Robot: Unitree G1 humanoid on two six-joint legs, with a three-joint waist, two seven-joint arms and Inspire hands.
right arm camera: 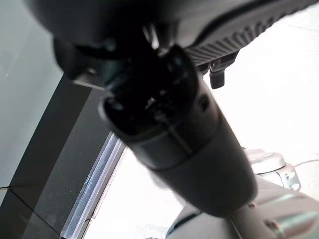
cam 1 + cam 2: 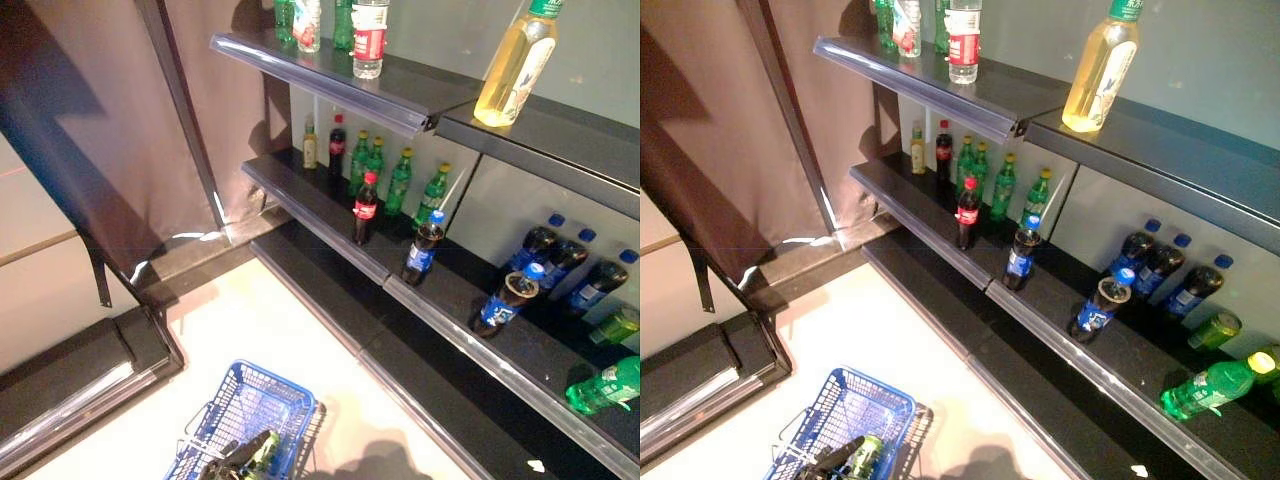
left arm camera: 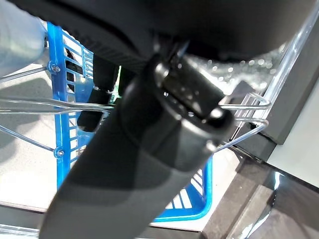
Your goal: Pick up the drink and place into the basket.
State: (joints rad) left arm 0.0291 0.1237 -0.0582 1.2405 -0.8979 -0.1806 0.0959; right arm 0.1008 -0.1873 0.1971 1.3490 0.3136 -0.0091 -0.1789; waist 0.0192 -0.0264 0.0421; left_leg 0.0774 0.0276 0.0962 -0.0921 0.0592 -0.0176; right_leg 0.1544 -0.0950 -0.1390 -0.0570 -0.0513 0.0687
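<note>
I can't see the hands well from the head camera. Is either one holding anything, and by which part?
Left hand is in the blue basket beside a green can; any hold cannot be told. Right hand holds nothing visible.

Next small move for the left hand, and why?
Probably release and lift the left hand straight up out of the blue basket. The hand is down inside it beside a green can that already sits within the walls. Whether the hand grips the can is unclear.
</note>
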